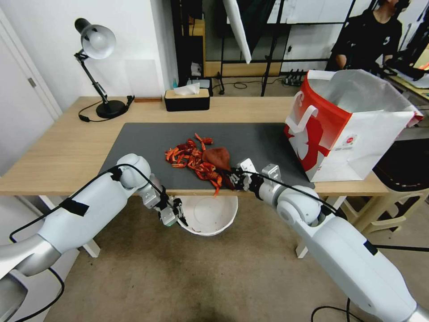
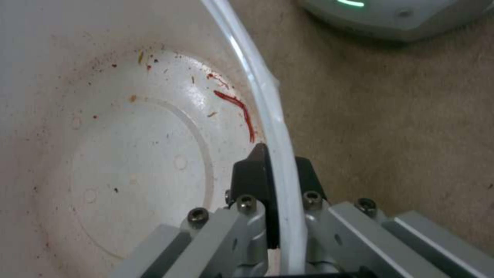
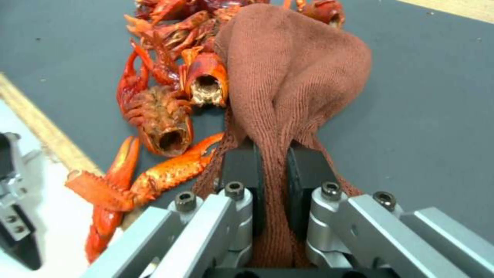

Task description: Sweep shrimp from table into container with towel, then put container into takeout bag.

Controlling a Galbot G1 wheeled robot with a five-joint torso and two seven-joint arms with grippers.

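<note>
Head camera is looking forward and down from above the near edge of the table (image 1: 67, 152), taking in the takeout bag (image 1: 353, 129) and both arms from well back.

Left wrist camera is sitting right behind the left gripper (image 2: 280, 170), looking very close into the container (image 2: 129, 154) with floor beside it.

Right wrist camera is sitting right behind the right gripper (image 3: 271, 162), looking close along the mat at the towel (image 3: 293, 69) and the shrimp (image 3: 164, 96).

Head and left wrist views are sharing the container; head and right wrist views are sharing towel, shrimp and table edge.
</note>
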